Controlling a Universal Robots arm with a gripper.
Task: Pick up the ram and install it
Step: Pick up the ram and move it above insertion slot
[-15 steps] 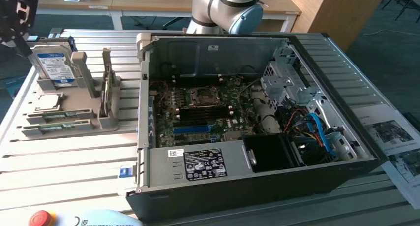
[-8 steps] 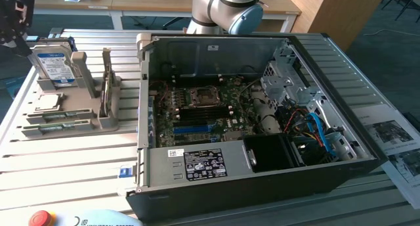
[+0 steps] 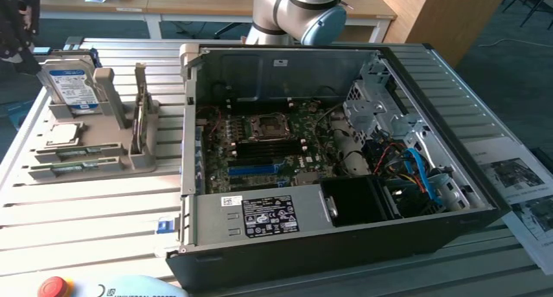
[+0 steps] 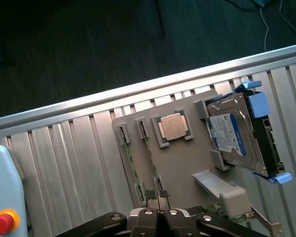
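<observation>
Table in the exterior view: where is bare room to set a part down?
Bare slats lie between the grey holder, the computer case and the red button. Another strip borders the case toward the papers. The holder and case interior are crowded.

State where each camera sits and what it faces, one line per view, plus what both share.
Exterior view: set apart, raised, looking down at the open computer case on the slatted table; the arm's joint shows.
Wrist view: on the wrist, looking down on the grey parts holder; the shut claw shows.
Shared: hard drive, processor chip, red button.
</observation>
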